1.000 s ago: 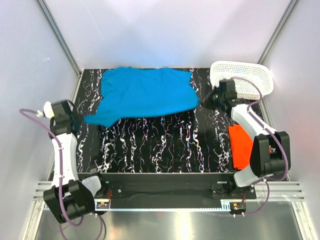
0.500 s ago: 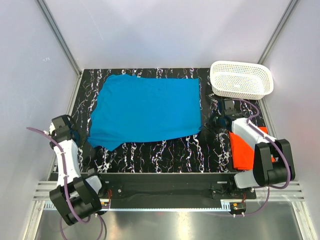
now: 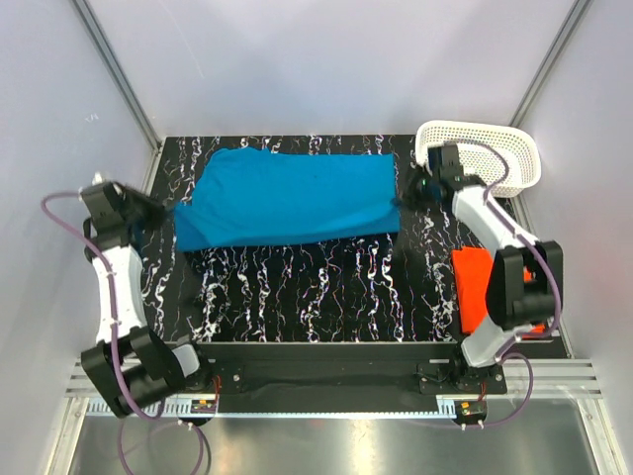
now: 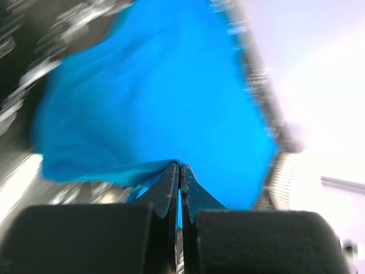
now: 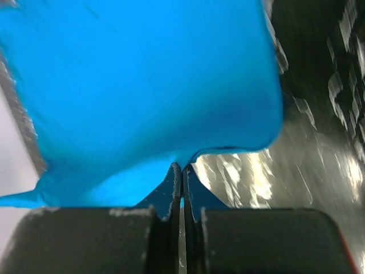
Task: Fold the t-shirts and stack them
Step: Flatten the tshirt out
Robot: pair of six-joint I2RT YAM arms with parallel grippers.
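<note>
The bright blue t-shirt [image 3: 292, 198] stretches across the back half of the black marbled table [image 3: 316, 287], held taut between both arms. My left gripper [image 3: 170, 210] is shut on its left edge; in the left wrist view the blue t-shirt [image 4: 159, 97] spreads away from the pinched left gripper [image 4: 180, 166]. My right gripper [image 3: 404, 196] is shut on the right edge, and the right wrist view shows the blue t-shirt [image 5: 142, 85] rising from the closed right gripper [image 5: 182, 166]. The orange-red t-shirt [image 3: 477, 287] lies folded at the table's right side, partly under the right arm.
A white perforated basket [image 3: 495, 148] stands at the back right corner, just behind the right wrist. White walls and metal frame posts enclose the table on three sides. Both arm bases sit along the near edge.
Both grippers have swung away from the near side toward the back, carrying the blue t-shirt's edge with them. The cloth now shows as a narrower band than half a second ago.
</note>
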